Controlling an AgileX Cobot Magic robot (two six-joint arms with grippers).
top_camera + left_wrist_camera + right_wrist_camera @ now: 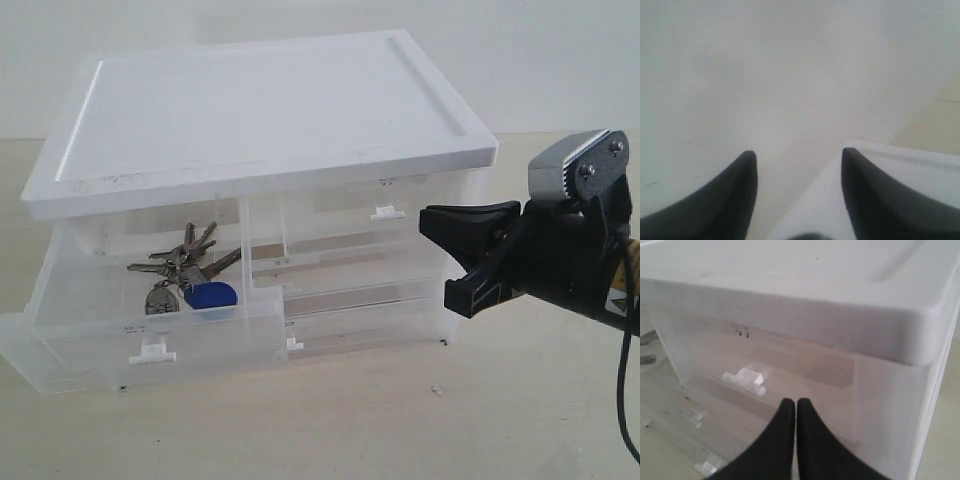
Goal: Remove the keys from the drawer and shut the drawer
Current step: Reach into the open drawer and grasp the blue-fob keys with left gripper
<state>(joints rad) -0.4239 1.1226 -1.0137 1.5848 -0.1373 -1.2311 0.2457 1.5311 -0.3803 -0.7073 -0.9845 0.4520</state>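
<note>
Keys: the keys (185,268) lie in a loose bunch inside the open drawer, left of centre in the exterior view. The blue fob (210,295) and grey tag (160,298) sit nearest the drawer's front wall.
Drawer: the drawer (100,350) stands out from the cabinet (260,110) at the lower left, its white tab (152,352) facing the camera. Its open top leaves the keys reachable from above.
Right gripper: the right gripper (796,407) hangs at the right edge of the exterior view, above the table (400,420). It is apart from the cabinet and level with the closed drawer beside the open one. Its jaws are pressed together with nothing between them.
Left gripper: the left gripper (799,152) does not show in the exterior view. Its own camera shows the jaws part open and empty over a pale blurred surface, with a white edge at the lower right.
Step in hand: probably the reach for the keys, which neither gripper touches yet.
Next need: likely a descent into the drawer with spread jaws, since the bunch lies flat and close to the walls.
Risk: a grip on one key only could let the ring swing or snag.
</note>
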